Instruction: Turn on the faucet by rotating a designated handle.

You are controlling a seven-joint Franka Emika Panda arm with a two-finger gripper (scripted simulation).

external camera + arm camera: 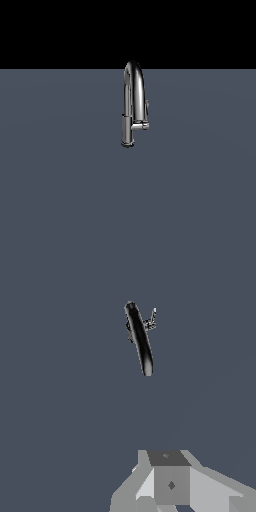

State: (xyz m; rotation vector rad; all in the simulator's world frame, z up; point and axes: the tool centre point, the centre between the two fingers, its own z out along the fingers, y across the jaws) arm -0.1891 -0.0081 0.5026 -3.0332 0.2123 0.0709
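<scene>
The chrome gooseneck faucet point(133, 95) stands upright on the grey surface in the middle of the exterior view. Its thick spray head hangs on the exterior view's right side. The slim handle point(147, 106) rises from a short stub on the exterior view's right of the body. The wrist view looks down on the faucet point(140, 341) from above, with the handle point(151, 318) sticking out beside it. My gripper point(167, 458) shows only as grey blocks at the picture's edge, well away from the faucet and touching nothing. I cannot make out how its jaws stand. The arm is out of the exterior view.
A flat grey-blue surface point(60, 190) spreads all around the faucet. Behind it the background is black.
</scene>
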